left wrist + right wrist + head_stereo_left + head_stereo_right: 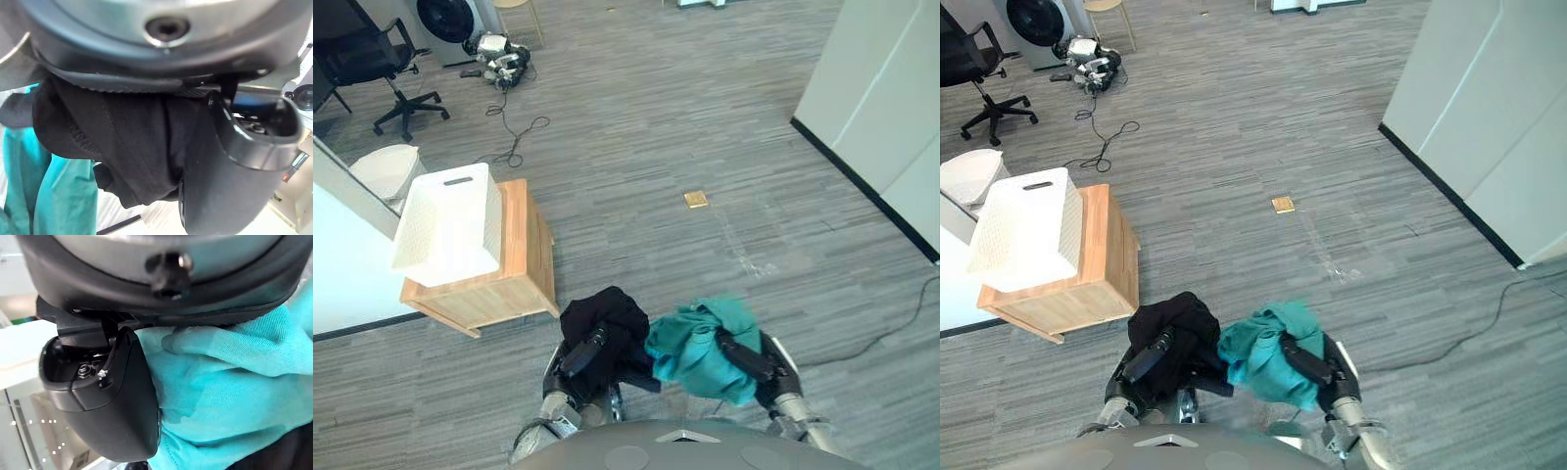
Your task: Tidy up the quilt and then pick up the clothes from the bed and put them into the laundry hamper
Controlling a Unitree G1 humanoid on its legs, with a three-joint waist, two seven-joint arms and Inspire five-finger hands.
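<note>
**Status: 2 garments in hand, hamper not yet reached**

I am holding 2 items of clothing, 1 in each hand, low in front of me above the grey plank floor [705, 117].

My left hand [583, 352] is clenching a bunched black garment [609, 311]. In the left wrist view the thumb is pressing into the dark cloth.

My right hand [746, 356] is gripping a crumpled teal garment [690, 345], with its fingers curling over the folds. The 2 bundles are touching each other between my hands.

The white laundry hamper [450, 233] is standing on a wooden bedside cabinet [527, 259], ahead and to my left, well apart from both hands. What I am taking to be a white partition is showing just beyond the cabinet.

Assessment of progress:
- The pick-up stage is looking complete for these 2 garments.
- The deposit stage is outstanding: neither item is over or in the hamper.
- I cannot tell what the hamper is holding.
- I cannot verify the quilt, because none of the bed is showing.
</note>
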